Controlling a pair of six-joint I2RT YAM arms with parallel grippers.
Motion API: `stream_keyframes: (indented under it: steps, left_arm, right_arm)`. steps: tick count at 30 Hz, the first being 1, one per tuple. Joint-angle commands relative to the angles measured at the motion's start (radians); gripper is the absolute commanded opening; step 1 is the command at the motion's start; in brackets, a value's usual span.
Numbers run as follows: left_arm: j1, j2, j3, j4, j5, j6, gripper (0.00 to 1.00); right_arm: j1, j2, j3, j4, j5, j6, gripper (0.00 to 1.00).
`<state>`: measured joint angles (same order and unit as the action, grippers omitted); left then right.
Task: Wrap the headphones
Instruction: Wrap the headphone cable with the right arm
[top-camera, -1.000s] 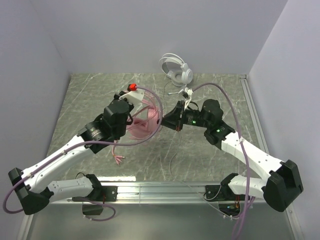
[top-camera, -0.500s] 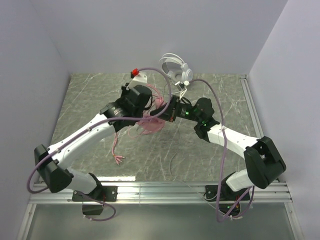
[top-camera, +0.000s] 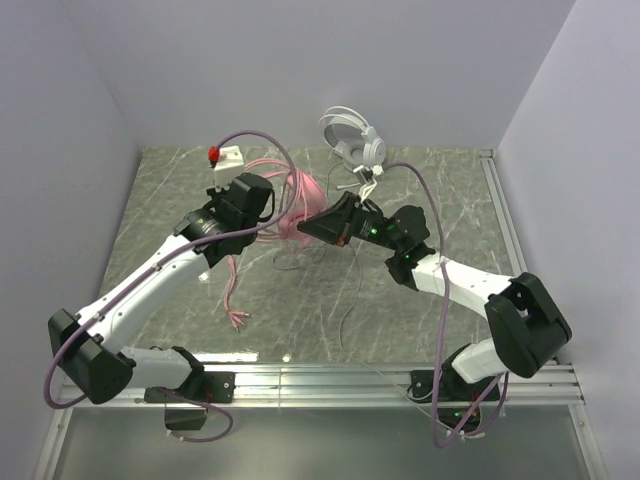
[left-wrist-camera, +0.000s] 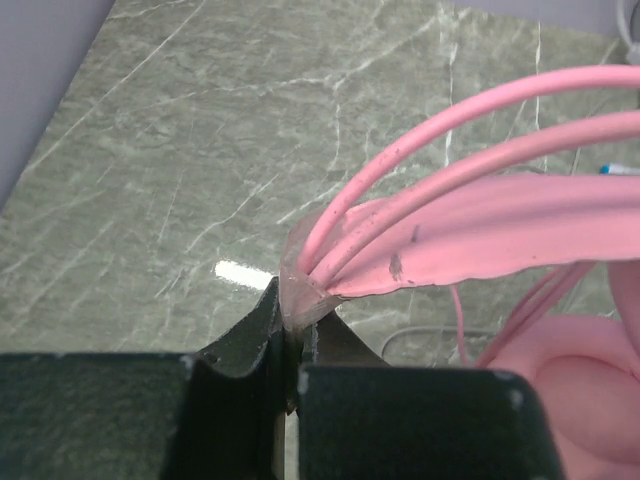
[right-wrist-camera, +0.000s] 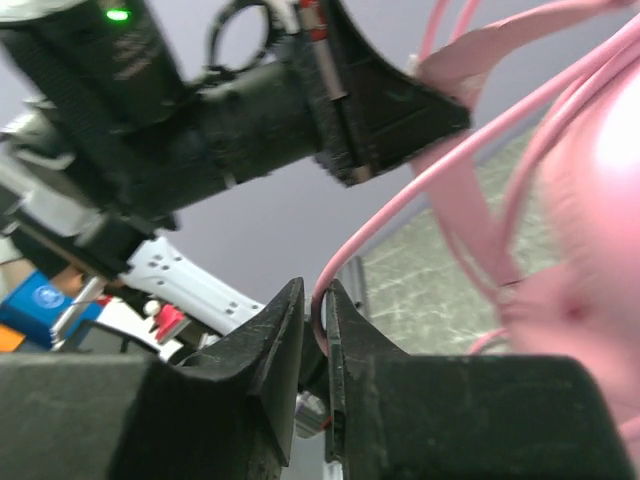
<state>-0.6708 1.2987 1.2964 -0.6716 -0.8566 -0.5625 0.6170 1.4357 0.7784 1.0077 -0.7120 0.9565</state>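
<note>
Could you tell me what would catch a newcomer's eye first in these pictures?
The pink headphones, held up over the middle of the table between both arms: the left gripper is clamped on their headband, and their cable runs between the fingers of the right gripper. Next, the white headphones at the far edge by the back wall.

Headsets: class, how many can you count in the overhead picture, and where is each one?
2. The pink headset is lifted over the middle of the table; the white headset stands at its far edge. No other shows, and none seems hidden.
</note>
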Motion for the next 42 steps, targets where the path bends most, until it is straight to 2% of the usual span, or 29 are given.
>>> stream_keyframes:
  steps: [1, 9, 16, 21, 29, 34, 39, 42]
  left_arm:
    - [0.01, -0.085, -0.025, 0.187, -0.044, -0.116, 0.01]
    - [0.011, -0.105, -0.055, 0.204, -0.05, -0.137, 0.01]
    - [0.011, -0.142, -0.083, 0.234, -0.047, -0.125, 0.01]
    - [0.01, -0.133, -0.072, 0.218, -0.05, -0.132, 0.01]
    - [0.01, -0.134, -0.077, 0.224, -0.05, -0.131, 0.01]
    - [0.011, -0.144, -0.086, 0.234, -0.047, -0.125, 0.01]
    - [0.01, -0.142, -0.083, 0.233, -0.041, -0.129, 0.0]
    - [0.01, -0.141, -0.08, 0.227, -0.033, -0.135, 0.01]
  right_arm:
    - [0.023, 0.011, -0.002, 0.179, -0.03, 0.057, 0.23]
    - [0.053, 0.132, 0.038, 0.328, -0.044, 0.128, 0.32]
    - [0.073, 0.175, 0.028, 0.422, -0.011, 0.126, 0.48]
    - [0.093, 0.181, 0.027, 0.436, 0.02, 0.104, 0.45]
    - [0.127, 0.218, 0.002, 0.75, 0.009, 0.157, 0.39]
    - [0.17, 0.192, 0.007, 0.747, 0.005, 0.091, 0.37]
    - [0.185, 0.152, 0.018, 0.606, 0.066, 0.038, 0.4]
    - [0.199, 0.124, 0.015, 0.516, 0.106, -0.024, 0.39]
